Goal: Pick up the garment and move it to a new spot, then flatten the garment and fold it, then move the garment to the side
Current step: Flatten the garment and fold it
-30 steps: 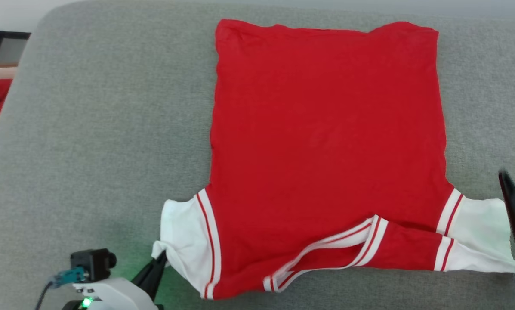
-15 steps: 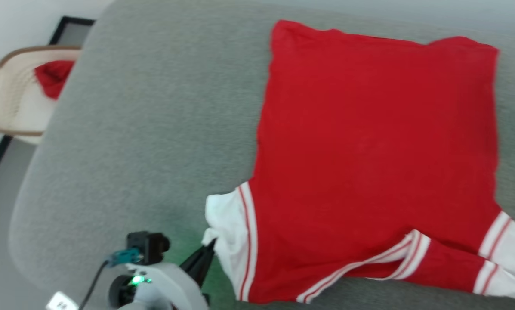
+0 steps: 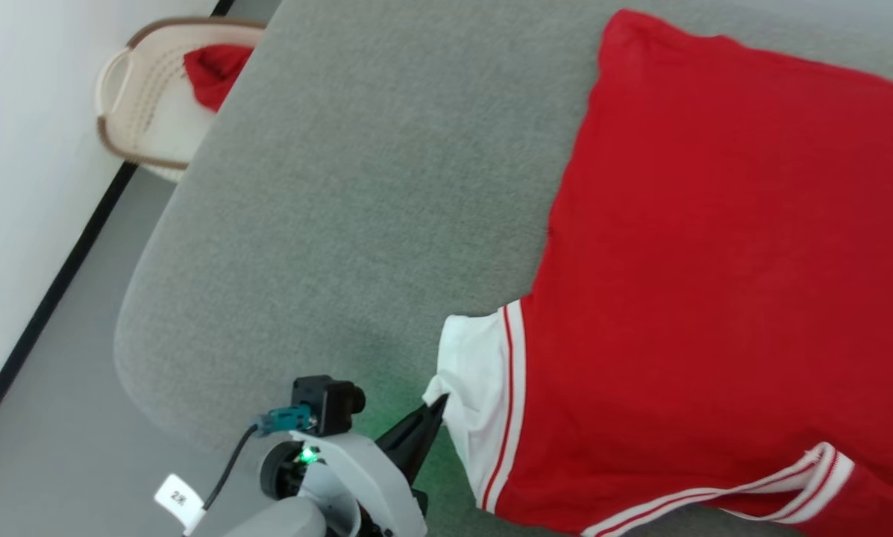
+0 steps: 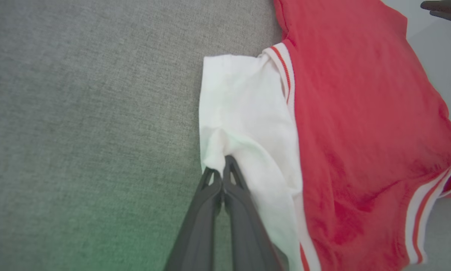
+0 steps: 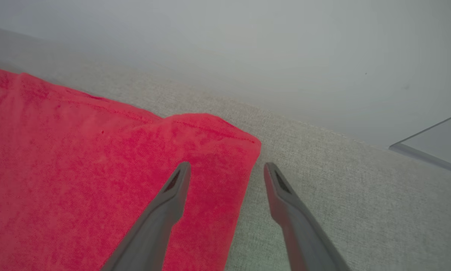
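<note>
Off the far left corner of the grey cushion (image 3: 356, 186) stands a beige laundry basket (image 3: 144, 104) holding a plain red cloth (image 3: 215, 71), well apart from the work. By the cushion's near edge, the left gripper (image 3: 435, 409) has its fingers pressed together on the outer tip of the white sleeve (image 3: 476, 373), a thin pinch of one fold. From there the garment (image 3: 715, 261) lies spread, plain red side up, toward the cushion's right side. Near the cushion's far edge, the right gripper (image 5: 227, 167) hovers at the garment's corner, holding nothing. Its fingers are spread, one over cloth and one over bare cushion.

A pull by the left arm alone would likely drag and skew the flattened body, or the small pinch could slip. The right gripper might close on upholstery, or catch only the top layer.
</note>
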